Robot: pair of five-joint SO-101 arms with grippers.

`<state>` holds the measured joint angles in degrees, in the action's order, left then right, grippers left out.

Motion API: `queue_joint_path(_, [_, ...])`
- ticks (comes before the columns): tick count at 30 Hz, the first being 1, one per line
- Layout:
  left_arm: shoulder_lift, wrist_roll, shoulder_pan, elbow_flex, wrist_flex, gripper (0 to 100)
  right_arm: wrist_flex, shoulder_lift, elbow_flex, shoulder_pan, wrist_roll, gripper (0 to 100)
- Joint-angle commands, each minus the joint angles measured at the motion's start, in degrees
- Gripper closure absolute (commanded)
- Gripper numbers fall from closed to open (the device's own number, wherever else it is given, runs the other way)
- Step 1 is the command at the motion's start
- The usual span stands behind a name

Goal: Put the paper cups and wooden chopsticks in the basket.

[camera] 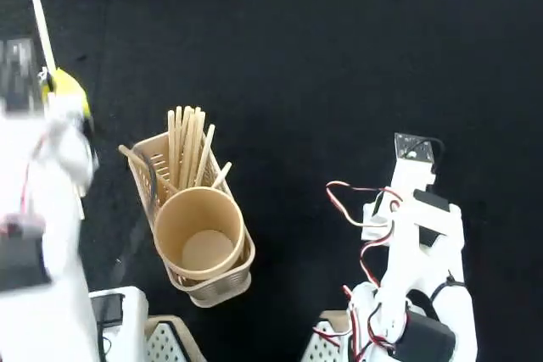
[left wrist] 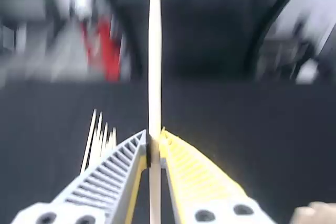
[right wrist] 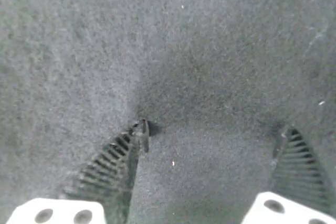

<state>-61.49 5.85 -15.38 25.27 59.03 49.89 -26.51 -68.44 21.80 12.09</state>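
A tan woven basket (camera: 149,158) lies at the table's left of centre. It holds a paper cup (camera: 200,232) with its mouth facing up and several wooden chopsticks (camera: 187,146) that stick out past the far rim. At the far left my left gripper (camera: 68,95) is raised above the table, shut on a single wooden chopstick (camera: 42,27). In the left wrist view that chopstick (left wrist: 154,51) is clamped between the grey and yellow jaws of the gripper (left wrist: 153,139), with other chopsticks (left wrist: 97,140) beyond. My right gripper (right wrist: 212,129) rests open on bare black cloth, to the right of the basket (camera: 413,154).
A black cloth (camera: 339,65) covers the table. Red and white wires (camera: 361,209) loop off the right arm. The arms' white bases (camera: 127,328) stand at the near edge. Equipment and cables line the far edge.
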Motion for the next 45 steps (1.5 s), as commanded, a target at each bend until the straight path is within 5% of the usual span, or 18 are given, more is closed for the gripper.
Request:
queue_joint_path(1, [-28.4,0.2,10.6,14.2,-16.8,97,0.0,-0.7,-0.2,0.6,0.4,61.6])
queue_joint_path(4, [-41.0,0.2,18.6,24.0,-25.3,97,0.0,-0.7,-0.3,0.6,0.4,61.6])
queue_joint_path(7, [-42.9,0.6,25.5,29.7,-25.6,97,0.0,-0.7,-0.3,0.6,0.4,61.6])
queue_joint_path(17, [-43.1,0.2,24.9,38.1,-16.9,97,0.0,-0.7,-0.3,0.6,0.4,61.6])
queue_joint_path(22, [-43.1,-4.0,24.7,38.2,-10.9,85,0.0,-0.7,-0.3,0.6,0.4,61.6])
queue_joint_path(30, [-36.0,-7.0,15.0,25.1,-3.5,84,0.0,-0.7,-0.3,0.6,0.4,61.6])
queue_joint_path(41, [8.2,-6.5,-5.1,-0.8,7.8,84,0.0,-0.7,-0.3,0.6,0.4,61.6])
queue_joint_path(45, [23.2,-0.4,-9.5,-7.3,7.5,84,0.0,-0.7,-0.3,0.6,0.4,61.6])
